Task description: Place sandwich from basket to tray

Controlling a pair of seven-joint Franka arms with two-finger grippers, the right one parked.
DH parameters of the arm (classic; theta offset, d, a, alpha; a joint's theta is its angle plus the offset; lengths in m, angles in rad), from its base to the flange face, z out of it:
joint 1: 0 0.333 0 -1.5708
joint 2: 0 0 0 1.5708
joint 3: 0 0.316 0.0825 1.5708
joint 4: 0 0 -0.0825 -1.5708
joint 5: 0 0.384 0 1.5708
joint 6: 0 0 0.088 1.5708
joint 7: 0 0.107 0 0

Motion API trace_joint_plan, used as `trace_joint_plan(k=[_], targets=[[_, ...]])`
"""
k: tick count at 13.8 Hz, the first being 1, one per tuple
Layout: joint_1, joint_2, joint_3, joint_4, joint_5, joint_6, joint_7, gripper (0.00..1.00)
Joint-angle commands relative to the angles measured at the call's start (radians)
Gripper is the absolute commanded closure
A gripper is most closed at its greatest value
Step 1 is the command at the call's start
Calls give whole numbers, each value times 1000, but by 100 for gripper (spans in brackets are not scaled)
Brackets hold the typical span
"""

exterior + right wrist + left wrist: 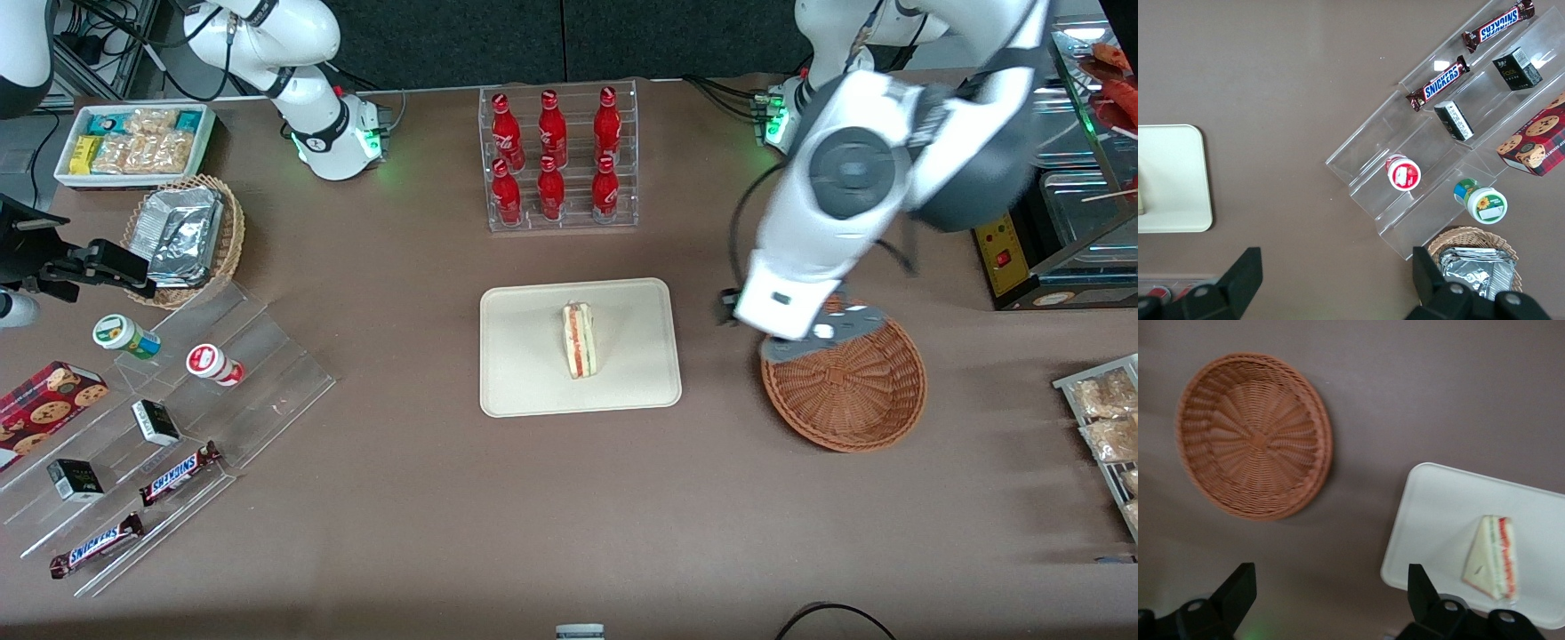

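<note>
The sandwich (580, 340) (1491, 557), a pale bread wedge with red and green filling, lies in the middle of the cream-white tray (524, 373) (1438, 513). The reddish-brown wicker basket (853, 391) (1255, 437) stands beside the tray toward the working arm's end, with nothing in it. My gripper (1330, 577) hangs high above the table, over the gap between basket and tray. In the front view its hand covers the basket's rim on the far side. The fingers are open wide and hold nothing.
A clear rack of red bottles (558, 160) stands farther from the front camera than the tray. A stepped acrylic shelf of snacks (178, 418), a tan basket of foil packets (187, 236) and a white bin (133, 142) lie toward the parked arm's end. A snack rack (1107, 427) sits beside the basket.
</note>
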Motion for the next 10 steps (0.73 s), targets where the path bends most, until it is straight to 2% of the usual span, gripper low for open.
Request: trace_joint_plan(k=[1, 5, 8, 10], targets=[[76, -61, -8, -26, -21, -57, 121, 0], [171, -108, 6, -33, -68, -124, 323, 0], [159, -160, 139, -40, -120, -166, 498, 0], [116, -203, 248, -66, -130, -186, 622, 0]])
